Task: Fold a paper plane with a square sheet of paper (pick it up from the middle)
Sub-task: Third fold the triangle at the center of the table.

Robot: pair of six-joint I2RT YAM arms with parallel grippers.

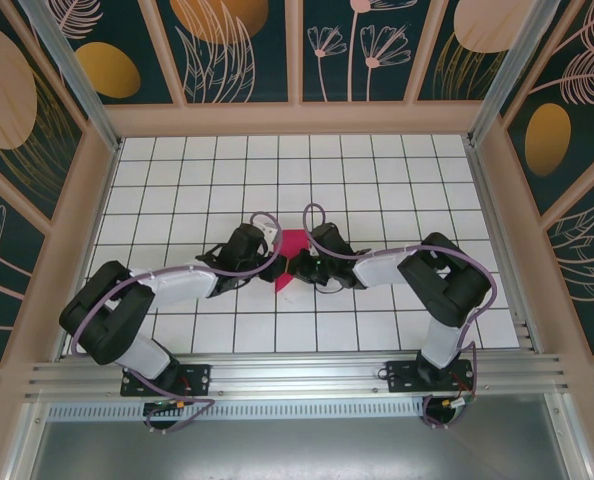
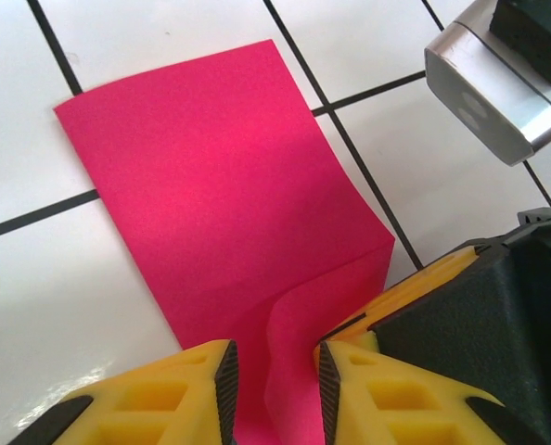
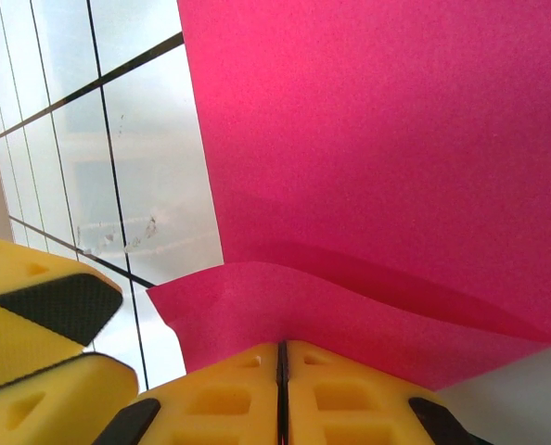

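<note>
Near edge: both arm bases sit on the rail, and the arms reach in to meet mid-bench (image 1: 377,180). The left hand (image 2: 275,385) is low over the sheet of paper (image 2: 220,185). Its yellow fingers (image 2: 222,385) stand a little apart, with a raised ridge of the pink sheet running up between them. There is a gap on both sides, so nothing is clamped. The right hand (image 3: 280,357) sits just beside it and slightly further in. Its fingers are pressed tight together, and a lifted flap of the paper is pinched at the tips. In the left wrist view the right hand's yellow finger lies on the paper's right edge, where the sheet buckles up.

The paper is folded to an oblong, no longer a square. Its near end is lifted at the two hands. The rest lies flat on the white tiles, with its far corners across a black grout line. From the top view the paper is at the middle of the bench between the two hands. One pink tip pokes out toward the near side. Beyond that are more tiles, then the patterned walls.
</note>
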